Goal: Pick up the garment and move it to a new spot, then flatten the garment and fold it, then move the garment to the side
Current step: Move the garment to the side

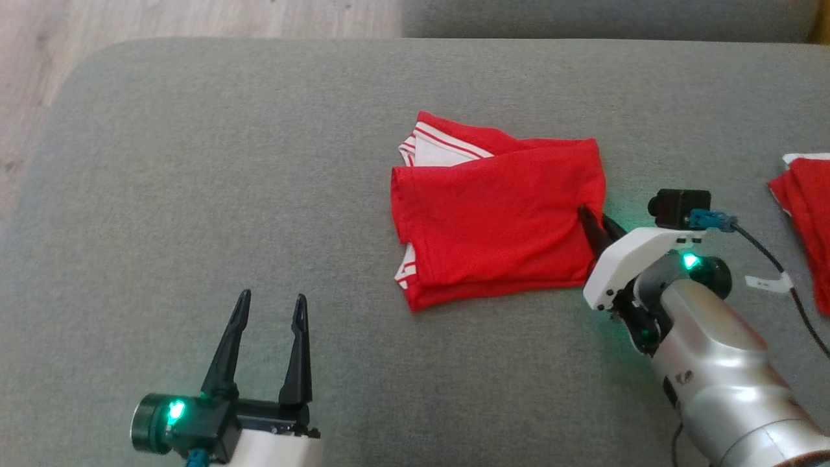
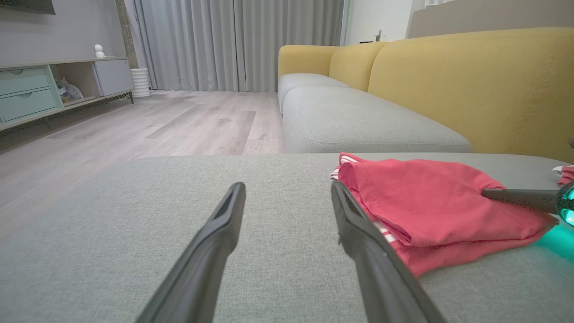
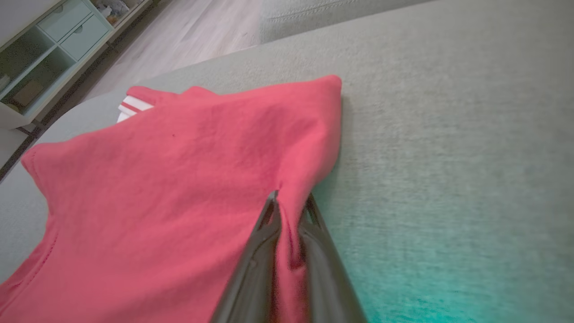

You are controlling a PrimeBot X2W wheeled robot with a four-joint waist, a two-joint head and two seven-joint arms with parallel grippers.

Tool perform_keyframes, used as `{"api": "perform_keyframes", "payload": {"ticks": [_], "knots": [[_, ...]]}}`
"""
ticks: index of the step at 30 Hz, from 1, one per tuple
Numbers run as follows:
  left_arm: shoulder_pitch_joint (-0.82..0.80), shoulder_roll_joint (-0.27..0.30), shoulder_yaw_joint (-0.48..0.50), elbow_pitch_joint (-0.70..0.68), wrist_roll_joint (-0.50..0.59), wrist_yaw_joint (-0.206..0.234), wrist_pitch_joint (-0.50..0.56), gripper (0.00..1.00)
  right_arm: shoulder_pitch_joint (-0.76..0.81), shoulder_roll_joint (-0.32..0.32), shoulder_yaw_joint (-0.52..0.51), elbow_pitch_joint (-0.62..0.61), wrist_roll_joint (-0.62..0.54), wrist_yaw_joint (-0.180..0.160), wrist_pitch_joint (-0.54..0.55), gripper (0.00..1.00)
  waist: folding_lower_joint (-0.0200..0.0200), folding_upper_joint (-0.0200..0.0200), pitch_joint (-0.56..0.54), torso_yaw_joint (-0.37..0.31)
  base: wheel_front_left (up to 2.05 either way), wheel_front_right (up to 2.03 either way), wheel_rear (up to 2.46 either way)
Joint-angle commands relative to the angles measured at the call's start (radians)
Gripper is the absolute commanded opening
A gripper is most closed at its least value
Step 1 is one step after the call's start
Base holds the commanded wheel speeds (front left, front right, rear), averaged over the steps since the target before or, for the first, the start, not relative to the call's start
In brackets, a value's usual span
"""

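A red garment [image 1: 493, 220] with white striped trim lies folded into a rough rectangle on the grey cushion [image 1: 194, 162]. My right gripper [image 1: 598, 222] is at its right edge, shut on a pinch of the red cloth; in the right wrist view the fabric [image 3: 179, 188] bunches up between the two dark fingers [image 3: 260, 255]. My left gripper [image 1: 271, 303] stands open low on the cushion, well to the left of the garment, with nothing between its fingers. The left wrist view shows the garment [image 2: 430, 202] to the right of the open fingers [image 2: 215, 242].
A second red and white piece of cloth [image 1: 807, 207] lies at the cushion's right edge. A black cable [image 1: 778, 266] runs from the right wrist. A yellow sofa back [image 2: 471, 85] stands behind the cushion, with wooden floor [image 2: 134, 130] and a cabinet [image 2: 49, 89] beyond.
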Motion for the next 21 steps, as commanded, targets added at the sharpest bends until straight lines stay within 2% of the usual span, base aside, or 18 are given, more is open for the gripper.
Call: {"api": "perform_keyframes", "payload": {"ticks": [1,6,18,19,21], "knots": [[-0.033,-0.005,0.030,-0.034,-0.003,0.005,-0.005,1.00,-0.040,-0.012,0.025,-0.027,0.012,-0.001,-0.024,0.00,0.0000,0.0000,-0.001,-0.014,0.00,0.00,0.00],[-0.036,-0.005,0.037,-0.047,-0.010,0.000,-0.005,1.00,-0.065,-0.079,0.078,-0.047,0.024,-0.001,-0.050,0.00,0.0000,0.0000,0.016,-0.077,0.00,0.00,0.00],[-0.085,-0.005,0.063,-0.056,-0.003,-0.018,-0.005,1.00,-0.142,-0.354,0.148,-0.145,-0.018,-0.001,-0.014,0.00,0.0000,0.0000,0.087,-0.249,0.00,0.00,0.00],[-0.085,-0.005,0.063,-0.056,-0.003,-0.018,-0.005,1.00,-0.142,-0.354,0.148,-0.145,-0.018,-0.001,-0.014,0.00,0.0000,0.0000,0.087,-0.249,0.00,0.00,0.00],[-0.092,-0.005,0.069,-0.056,-0.001,-0.020,-0.005,1.00,-0.147,-0.394,0.141,-0.169,-0.021,-0.001,-0.004,0.00,0.0000,0.0000,0.097,-0.269,0.00,0.00,0.00]]}}
